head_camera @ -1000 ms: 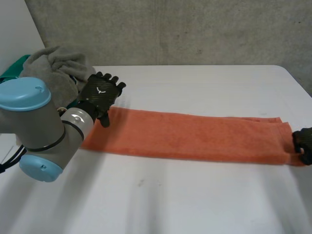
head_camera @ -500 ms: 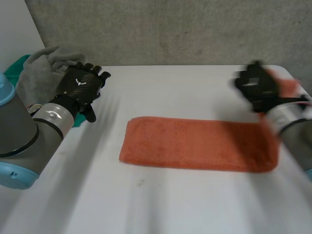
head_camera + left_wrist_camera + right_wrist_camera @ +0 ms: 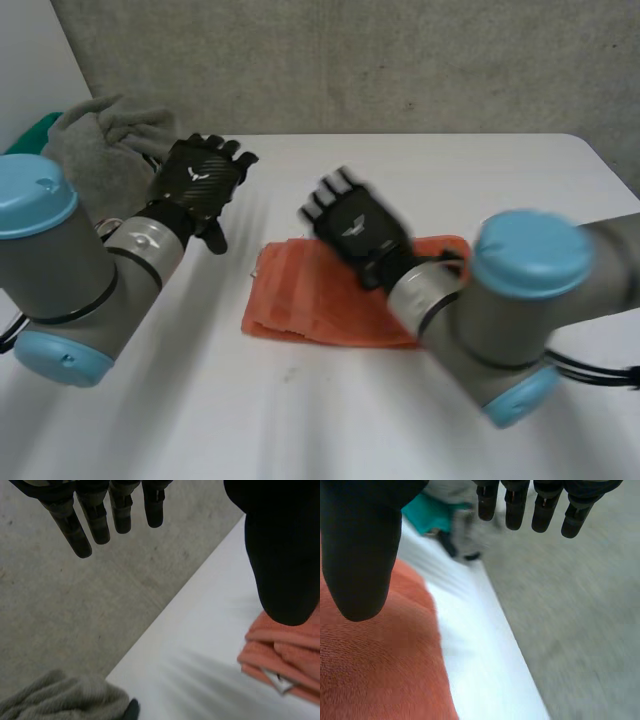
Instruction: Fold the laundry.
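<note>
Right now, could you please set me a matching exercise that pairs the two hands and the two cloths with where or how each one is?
Column one:
1. orange towel
2. grey cloth pile
3. left hand
4. right hand

Column two:
A. open, above the orange towel
B. heaped by the table's far left corner
C. folded, in the middle of the table
D. open, next to the grey cloth pile

Pairs: 1-C; 2-B; 3-D; 4-A
</note>
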